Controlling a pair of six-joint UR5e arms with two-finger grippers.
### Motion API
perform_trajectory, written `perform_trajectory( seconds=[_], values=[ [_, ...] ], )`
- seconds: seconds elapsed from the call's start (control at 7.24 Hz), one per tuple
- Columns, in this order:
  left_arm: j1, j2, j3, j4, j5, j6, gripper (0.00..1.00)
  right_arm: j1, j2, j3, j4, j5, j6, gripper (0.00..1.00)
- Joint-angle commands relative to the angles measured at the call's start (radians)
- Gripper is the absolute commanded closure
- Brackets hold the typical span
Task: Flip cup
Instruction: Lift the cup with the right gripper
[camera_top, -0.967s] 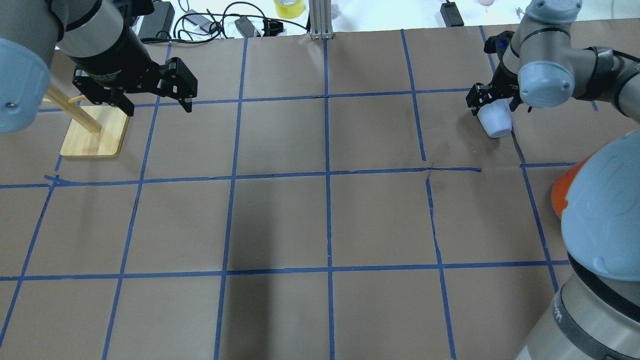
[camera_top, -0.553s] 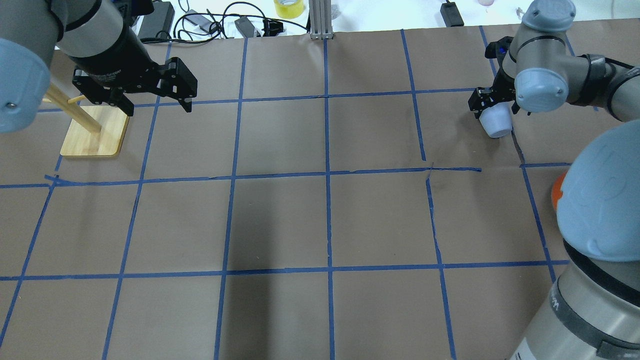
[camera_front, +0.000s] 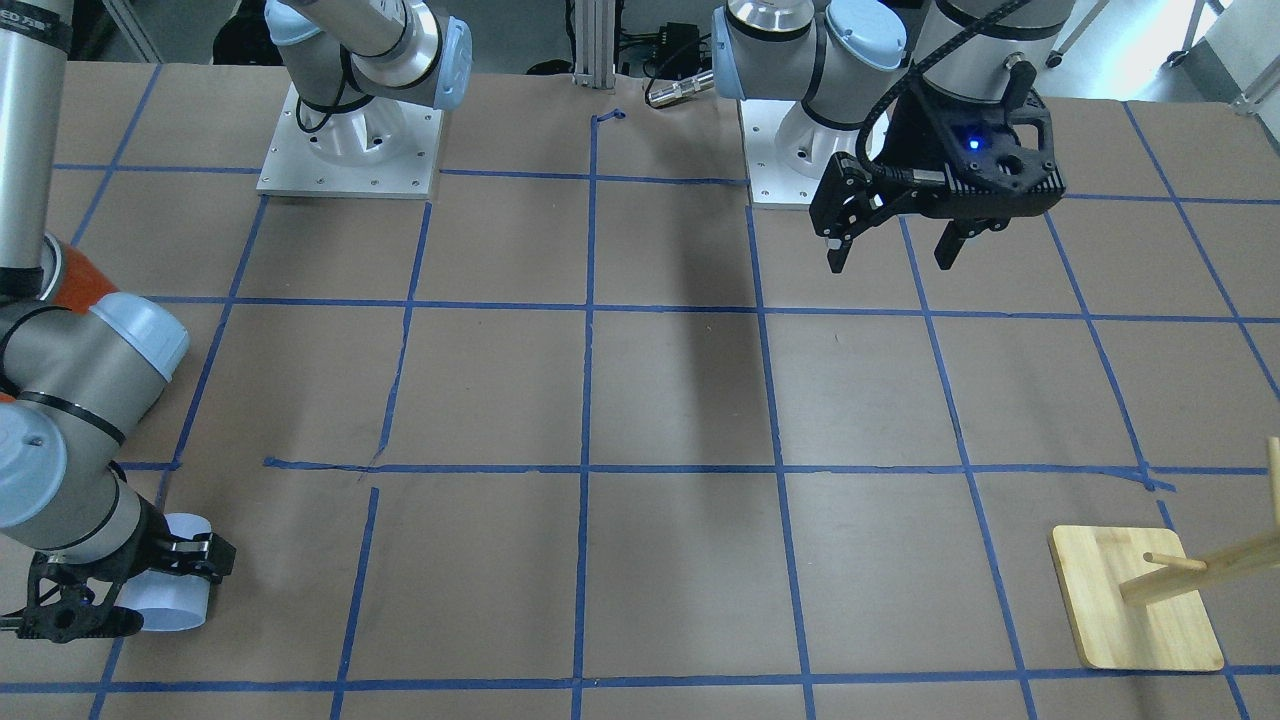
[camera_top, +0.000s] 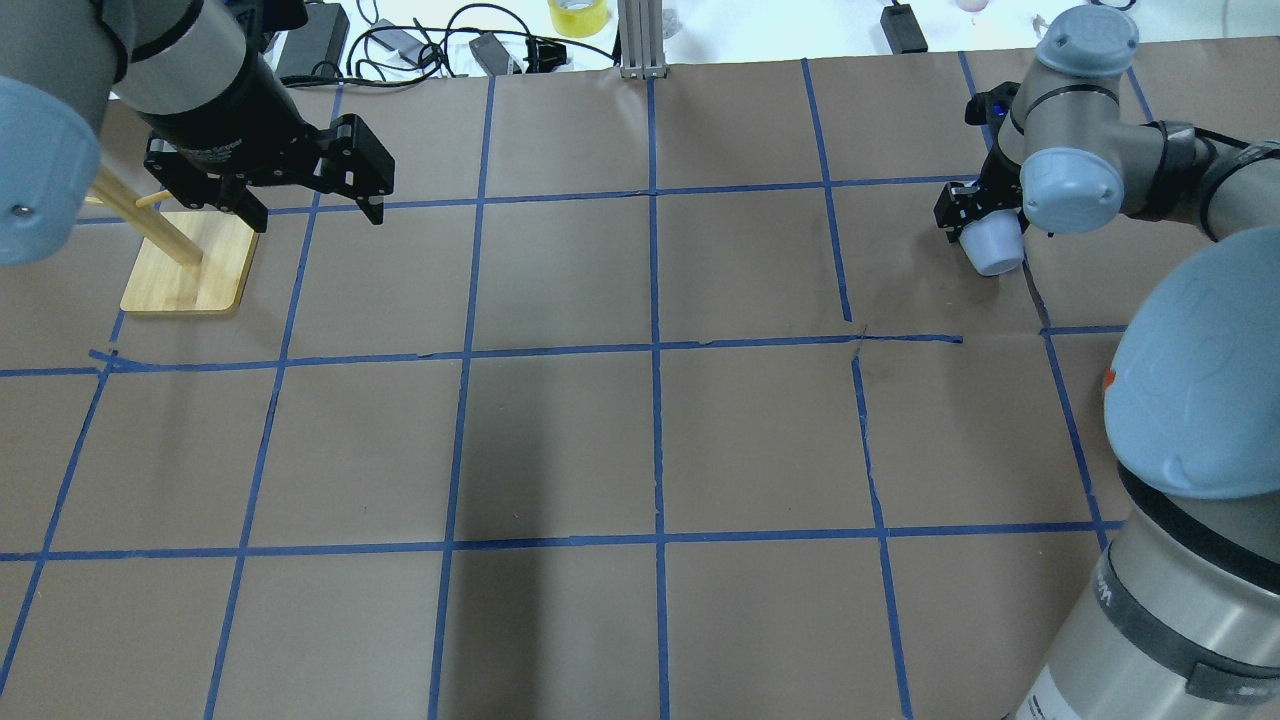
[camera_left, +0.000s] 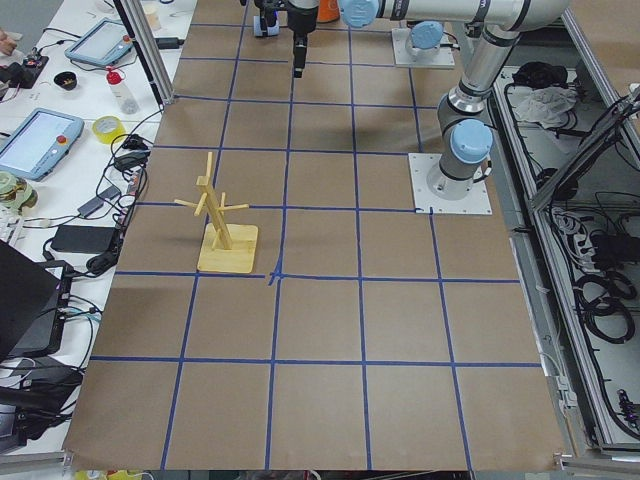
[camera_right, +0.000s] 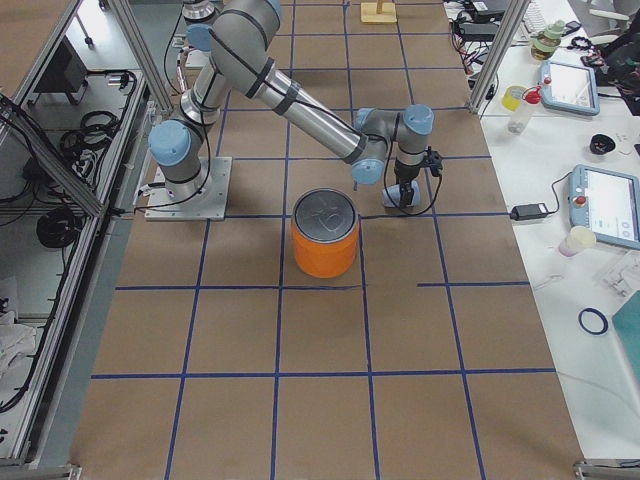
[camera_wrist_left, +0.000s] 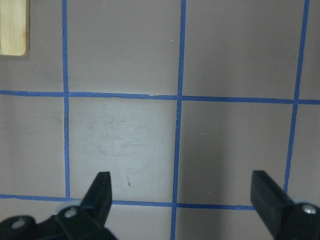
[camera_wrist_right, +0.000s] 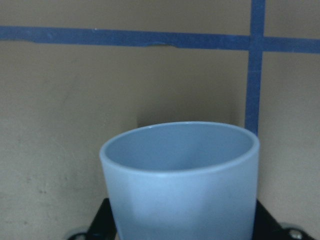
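The pale light-blue cup (camera_top: 990, 250) is at the far right of the table, between the fingers of my right gripper (camera_top: 972, 222), which is still open and starting to close. The right wrist view shows the cup (camera_wrist_right: 180, 185) close up, its open mouth facing the camera, with a black finger (camera_wrist_right: 102, 222) on either side. The front-facing view shows the cup (camera_front: 178, 600) tilted, between the fingers of the right gripper (camera_front: 130, 590). Whether the cup touches the table I cannot tell. My left gripper (camera_top: 318, 215) is open and empty, hovering at the far left; it also shows in the left wrist view (camera_wrist_left: 181, 182).
An orange canister with a silver lid (camera_right: 325, 240) stands near the right arm, mostly hidden behind the elbow in the overhead view (camera_top: 1108, 380). A wooden peg stand (camera_top: 190, 275) sits under the left arm. Cables and a tape roll (camera_top: 578, 15) lie past the table's far edge.
The right wrist has turned slightly, and the cup has stayed about where it was. The right elbow has swung over the canister. The left arm has not moved.
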Motion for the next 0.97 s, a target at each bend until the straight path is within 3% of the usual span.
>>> perform_trajectory(
  seconds=[0.0, 0.28, 0.69, 0.83],
  values=[
    [0.0, 0.0, 0.0, 0.0, 0.0, 0.0, 0.0, 0.002, -0.013, -0.018, -0.001, 0.002, -0.012, 0.67],
    [0.002, 0.0, 0.0, 0.0, 0.0, 0.003, 0.0, 0.027, -0.103, -0.018, 0.016, 0.063, -0.12, 0.67],
    [0.002, 0.0, 0.002, 0.0, 0.0, 0.005, 0.0, 0.291, -0.1, -0.043, -0.034, 0.068, -0.224, 0.67],
    [0.002, 0.0, 0.0, 0.0, 0.0, 0.008, 0.0, 0.361, -0.094, -0.049, -0.039, 0.068, -0.392, 0.67]
  ],
)
